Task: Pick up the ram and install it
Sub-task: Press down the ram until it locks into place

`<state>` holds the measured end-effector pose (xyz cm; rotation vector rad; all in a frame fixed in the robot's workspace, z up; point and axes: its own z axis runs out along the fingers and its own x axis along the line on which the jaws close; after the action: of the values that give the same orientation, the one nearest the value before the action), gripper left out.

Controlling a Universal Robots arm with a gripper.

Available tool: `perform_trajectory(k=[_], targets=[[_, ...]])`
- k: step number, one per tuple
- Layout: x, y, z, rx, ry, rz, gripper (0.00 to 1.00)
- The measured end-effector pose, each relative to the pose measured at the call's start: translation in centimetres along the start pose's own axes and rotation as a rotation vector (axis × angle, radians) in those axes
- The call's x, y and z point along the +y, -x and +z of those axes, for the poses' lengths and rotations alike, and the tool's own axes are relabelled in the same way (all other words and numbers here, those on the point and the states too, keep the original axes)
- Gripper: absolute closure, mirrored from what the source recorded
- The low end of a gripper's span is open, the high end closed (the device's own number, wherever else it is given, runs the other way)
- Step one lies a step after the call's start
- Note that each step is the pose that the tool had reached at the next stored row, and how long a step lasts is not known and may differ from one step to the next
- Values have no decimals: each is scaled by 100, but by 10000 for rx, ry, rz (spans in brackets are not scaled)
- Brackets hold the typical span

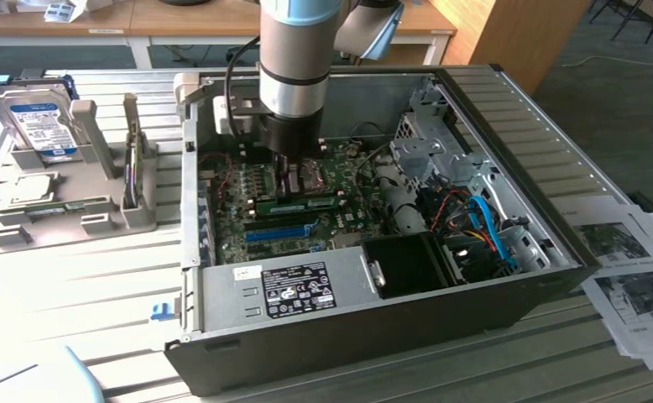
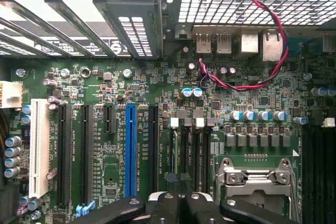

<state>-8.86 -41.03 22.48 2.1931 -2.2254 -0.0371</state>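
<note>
Black fingers (image 2: 167, 209) on your gripper (image 2: 181, 202) are pinched together, gripping the ram stick, low over the memory slots (image 2: 190, 150). Your ram (image 1: 304, 202) is held over those slots, near the blue slot (image 1: 277, 232).

Bright daylight glares off the table (image 1: 102, 269); case interior shadowed.

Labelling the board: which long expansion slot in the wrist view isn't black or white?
The bright blue slot, standing between black slots; the white slot sits further out.
</note>
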Motion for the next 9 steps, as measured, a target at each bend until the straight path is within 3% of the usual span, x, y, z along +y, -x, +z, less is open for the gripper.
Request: perform_trajectory(k=[9], targets=[[0,0,16,0,0,0,91]])
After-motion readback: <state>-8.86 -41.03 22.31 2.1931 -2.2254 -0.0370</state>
